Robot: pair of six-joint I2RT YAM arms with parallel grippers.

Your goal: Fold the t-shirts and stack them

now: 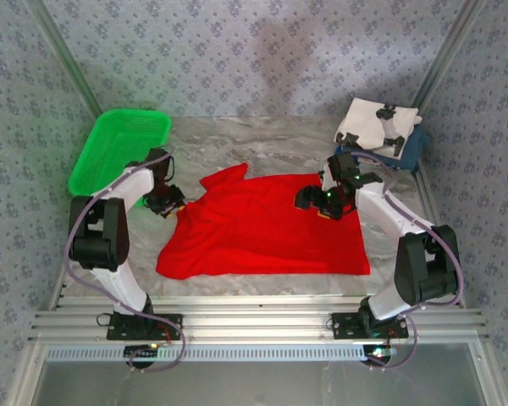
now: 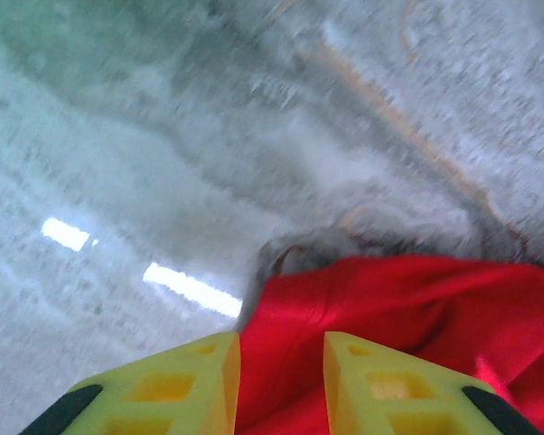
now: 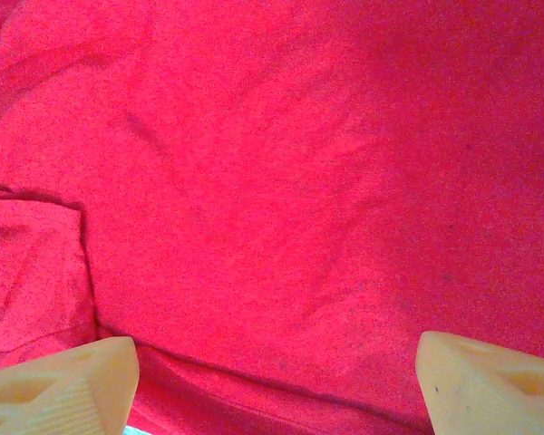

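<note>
At the table's [image 1: 262, 139] centre lay the red shirt [image 1: 271, 233], the folded stack [image 1: 368, 123] at two o'clock. At the shirt's nine o'clock hem the left gripper's [image 2: 281, 340] jaws stood narrow about cloth; gripped or not, I couldn't tell. The right gripper [image 3: 276, 349] gaped over its two o'clock. A shallow bite might slip mid-fold.

Left gripper [image 1: 166, 203], left of centre, points down with fingers [image 2: 199, 381] close together; right gripper [image 1: 324, 203], right of centre, jaws spread wide; both arms elbow-bent.
</note>
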